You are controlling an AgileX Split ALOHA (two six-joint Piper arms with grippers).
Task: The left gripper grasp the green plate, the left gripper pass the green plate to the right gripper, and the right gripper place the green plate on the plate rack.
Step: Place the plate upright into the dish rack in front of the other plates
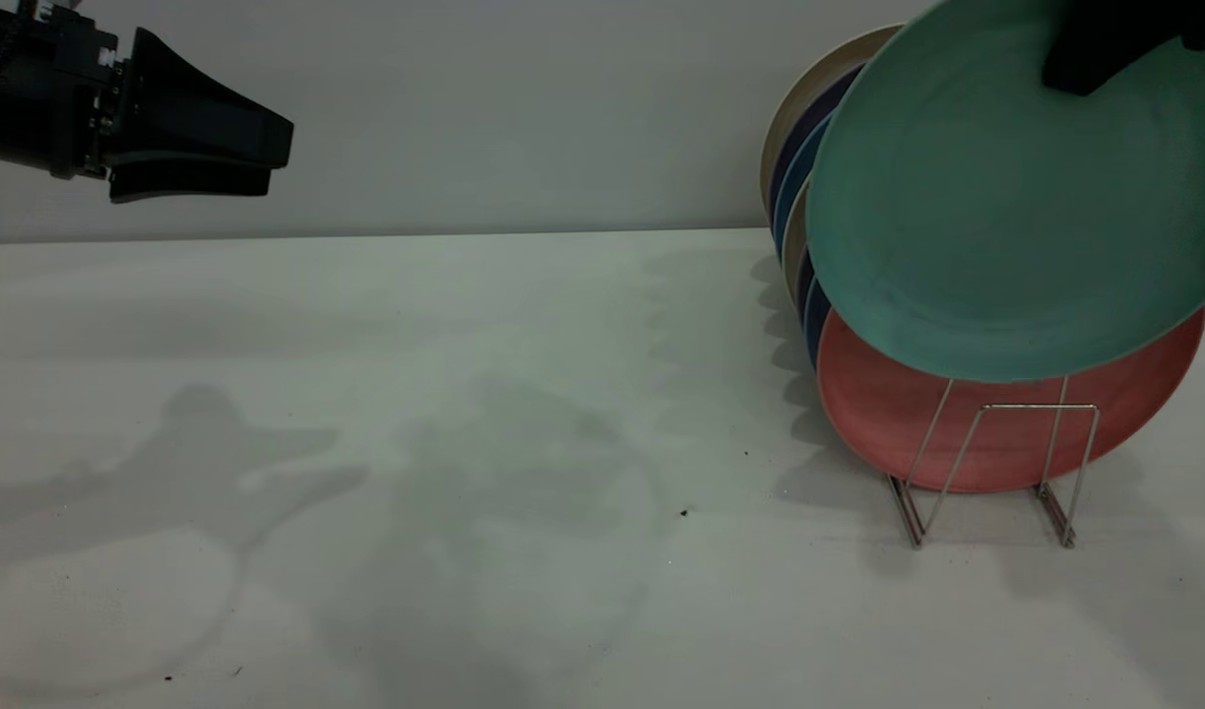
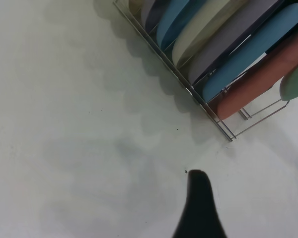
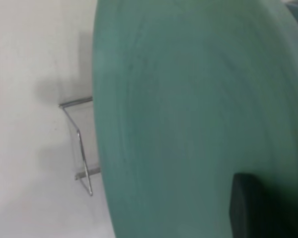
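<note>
The green plate hangs tilted in the air at the far right, above the front end of the plate rack. My right gripper is shut on its upper rim. In the right wrist view the green plate fills most of the picture, with one black finger pressed on its face and the plate rack beyond its edge. My left gripper is empty and high at the far left, well away from the plate. One of its fingers shows over bare table, and the green plate's edge is at the rack's front end.
A salmon-pink plate stands in the rack right behind the green plate. Behind it stand several blue, purple and cream plates. The same row shows in the left wrist view. Dark specks lie on the white table.
</note>
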